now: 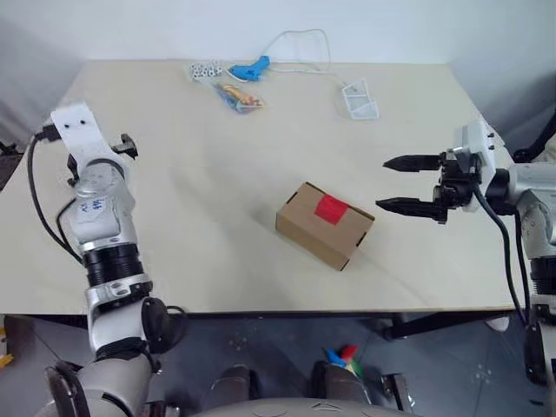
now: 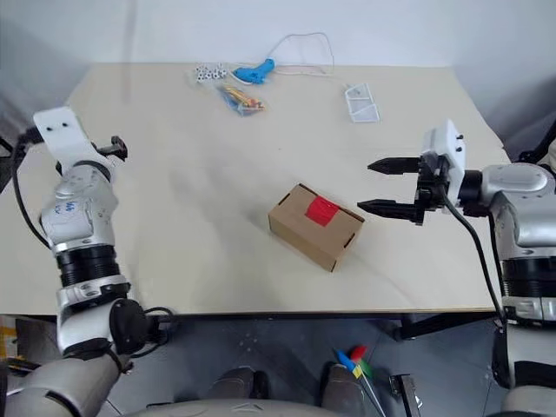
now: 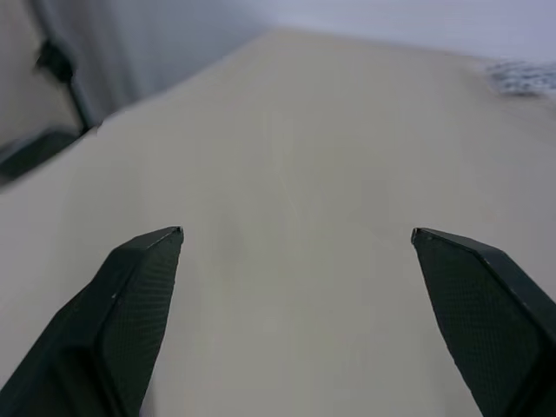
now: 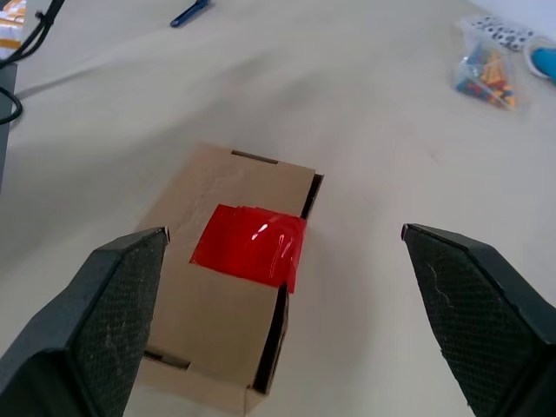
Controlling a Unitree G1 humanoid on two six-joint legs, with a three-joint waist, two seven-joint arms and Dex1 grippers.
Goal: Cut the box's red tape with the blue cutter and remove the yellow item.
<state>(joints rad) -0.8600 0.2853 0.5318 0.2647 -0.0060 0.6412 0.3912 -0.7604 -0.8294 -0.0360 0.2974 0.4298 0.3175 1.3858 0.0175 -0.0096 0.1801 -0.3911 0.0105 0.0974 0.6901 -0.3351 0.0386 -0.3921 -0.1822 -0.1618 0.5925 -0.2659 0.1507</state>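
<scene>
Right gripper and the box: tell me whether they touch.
Apart. In the left eye view, bare table separates the open right gripper from the box.

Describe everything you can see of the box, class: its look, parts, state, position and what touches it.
The box is a small brown cardboard carton, lying flat near the middle of the table, turned at an angle to its edges. Its top flaps are closed, a dark gap showing along the seam. A shiny, slightly wrinkled red tape patch bridges that seam, uncut. Only the table touches it; the open right gripper hovers beside it, apart.
</scene>
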